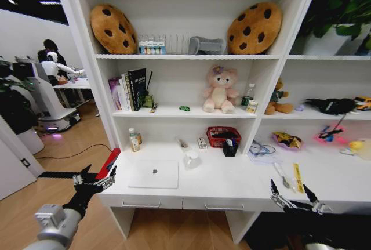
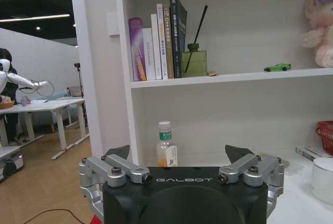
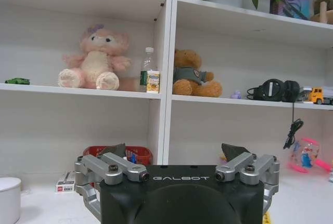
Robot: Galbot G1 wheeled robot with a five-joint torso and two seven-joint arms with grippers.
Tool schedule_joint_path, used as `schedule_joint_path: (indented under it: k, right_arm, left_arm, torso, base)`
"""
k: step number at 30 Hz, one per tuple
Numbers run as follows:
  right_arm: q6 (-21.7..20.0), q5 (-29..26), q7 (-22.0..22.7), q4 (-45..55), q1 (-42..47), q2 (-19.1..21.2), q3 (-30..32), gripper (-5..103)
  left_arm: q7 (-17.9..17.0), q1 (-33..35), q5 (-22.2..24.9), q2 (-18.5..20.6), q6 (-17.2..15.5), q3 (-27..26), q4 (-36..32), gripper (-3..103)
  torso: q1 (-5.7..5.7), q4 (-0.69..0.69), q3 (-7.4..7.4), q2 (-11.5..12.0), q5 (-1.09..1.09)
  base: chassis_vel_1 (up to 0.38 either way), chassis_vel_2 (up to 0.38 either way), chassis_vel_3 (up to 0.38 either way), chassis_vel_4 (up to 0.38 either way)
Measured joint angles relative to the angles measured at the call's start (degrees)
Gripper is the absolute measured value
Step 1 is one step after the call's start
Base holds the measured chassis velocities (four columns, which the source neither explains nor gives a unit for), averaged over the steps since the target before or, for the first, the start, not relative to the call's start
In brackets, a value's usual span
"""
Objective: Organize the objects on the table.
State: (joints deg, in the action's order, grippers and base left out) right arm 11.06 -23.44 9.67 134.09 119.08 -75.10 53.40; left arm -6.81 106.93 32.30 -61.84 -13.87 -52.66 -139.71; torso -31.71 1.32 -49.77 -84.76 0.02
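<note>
A silver laptop (image 1: 152, 173) lies shut on the white table (image 1: 232, 177), near its front left. A tiny green toy car (image 1: 184, 108) (image 2: 277, 67) (image 3: 17, 81) sits on the shelf above. A spoon and a flat yellow item lie on the table's right part. A small can (image 1: 252, 106) (image 3: 153, 81) stands on the shelf beside a bottle (image 3: 148, 67). My left gripper (image 1: 93, 179) (image 2: 179, 154) hovers open off the table's front left corner. In front of the table's right part, higher than its edge, my right gripper (image 1: 294, 200) (image 3: 174, 151) is open with nothing in it.
On the table stand a juice bottle (image 1: 134, 140) (image 2: 166, 146), a white cup (image 1: 191, 158), a red basket (image 1: 223, 136) and a black holder (image 1: 230, 147). A red object (image 1: 108, 163) leans at the left edge. Books (image 2: 158, 42) and plush toys (image 1: 220, 90) fill the shelves.
</note>
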Motion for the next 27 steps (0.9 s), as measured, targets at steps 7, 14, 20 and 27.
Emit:
schedule_joint_path:
  k: [7,14,20,27]
  right_arm:
    - [0.0,0.0,0.0,0.0,0.0,0.0,0.0,100]
    - [0.0,0.0,0.0,0.0,0.0,0.0,0.0,100]
    - [0.0,0.0,0.0,0.0,0.0,0.0,0.0,100]
    - [0.0,0.0,0.0,0.0,0.0,0.0,0.0,100]
  left_arm:
    - [0.0,0.0,0.0,0.0,0.0,0.0,0.0,100]
    - [0.0,0.0,0.0,0.0,0.0,0.0,0.0,100]
    - [0.0,0.0,0.0,0.0,0.0,0.0,0.0,100]
    - [0.0,0.0,0.0,0.0,0.0,0.0,0.0,100]
  torso:
    - [0.06,-0.02,0.03,0.0,-0.02]
    - [0.03,0.01,0.01,0.0,0.01]
    - [-0.07,-0.03,-0.02,0.1,-0.02]
    - [0.0,-0.01,0.01,0.0,-0.02]
  base:
    - [0.253,-0.252,-0.256,0.267]
    - [0.04,-0.032,-0.077,0.082]
    - [-0.054,0.029,0.061,-0.037]
    - [-0.005,0.009,0.01,-0.006]
